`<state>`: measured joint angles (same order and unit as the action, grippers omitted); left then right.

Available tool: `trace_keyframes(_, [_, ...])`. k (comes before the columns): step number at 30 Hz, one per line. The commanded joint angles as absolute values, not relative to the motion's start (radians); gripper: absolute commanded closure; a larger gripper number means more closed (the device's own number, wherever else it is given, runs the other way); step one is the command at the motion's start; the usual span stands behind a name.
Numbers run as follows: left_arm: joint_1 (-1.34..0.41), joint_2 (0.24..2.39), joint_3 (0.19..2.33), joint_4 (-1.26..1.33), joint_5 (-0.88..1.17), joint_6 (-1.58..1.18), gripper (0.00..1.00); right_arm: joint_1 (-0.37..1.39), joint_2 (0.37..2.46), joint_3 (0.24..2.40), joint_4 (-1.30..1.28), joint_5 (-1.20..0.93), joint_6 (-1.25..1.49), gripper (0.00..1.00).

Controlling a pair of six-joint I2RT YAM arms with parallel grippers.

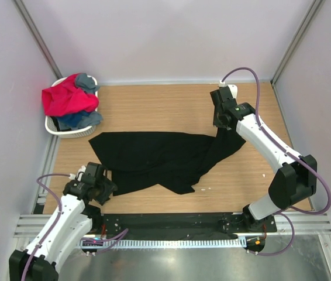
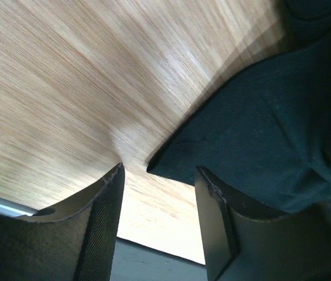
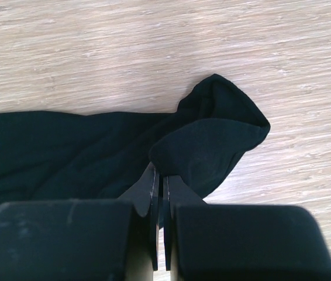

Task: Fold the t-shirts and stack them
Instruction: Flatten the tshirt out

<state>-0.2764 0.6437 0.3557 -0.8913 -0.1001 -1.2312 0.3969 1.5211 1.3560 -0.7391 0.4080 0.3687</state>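
A large black t-shirt [image 1: 159, 157] lies rumpled across the middle of the table. My right gripper [image 1: 224, 124] is shut on its right end, and in the right wrist view the cloth [image 3: 212, 134] bunches up over the closed fingertips of that gripper [image 3: 161, 175]. My left gripper [image 1: 103, 188] is at the shirt's lower left edge. In the left wrist view this gripper [image 2: 159, 171] is open with bare wood between its fingers [image 2: 104, 216]. A corner of the black cloth [image 2: 259, 123] lies just ahead of the gap. Red-pink [image 1: 66, 98], grey [image 1: 87, 81] and blue [image 1: 81, 120] t-shirts are piled in the basket.
A white plastic laundry basket [image 1: 72, 133] stands at the table's far left corner against the wall. Walls and metal posts close in the table on three sides. A black rail [image 1: 171, 222] with the arm bases runs along the near edge.
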Motion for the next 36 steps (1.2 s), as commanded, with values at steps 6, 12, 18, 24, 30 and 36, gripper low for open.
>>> trace_keyframes(6, [-0.279,0.695,0.365,-0.865,-0.121,-1.244,0.55,0.394,1.513,1.353,-0.742,0.437,0.370,0.99])
trace_keyframes(12, [-0.279,0.698,0.348,-0.856,-0.130,-1.252,0.69,0.394,1.528,1.368,-0.752,0.445,0.367,0.99])
trace_keyframes(18, [-0.279,0.696,0.337,-0.836,-0.104,-1.250,0.68,0.394,1.531,1.378,-0.755,0.434,0.371,0.99])
trace_keyframes(24, [-0.279,0.721,0.345,-0.825,-0.100,-1.227,0.67,0.394,1.540,1.384,-0.762,0.425,0.379,0.99])
trace_keyframes(30, [-0.279,0.775,0.364,-0.816,-0.097,-1.195,0.67,0.396,1.534,1.394,-0.765,0.425,0.388,0.99])
trace_keyframes(36, [-0.279,0.805,0.380,-0.831,-0.109,-1.174,0.67,0.394,1.511,1.404,-0.779,0.417,0.396,0.99])
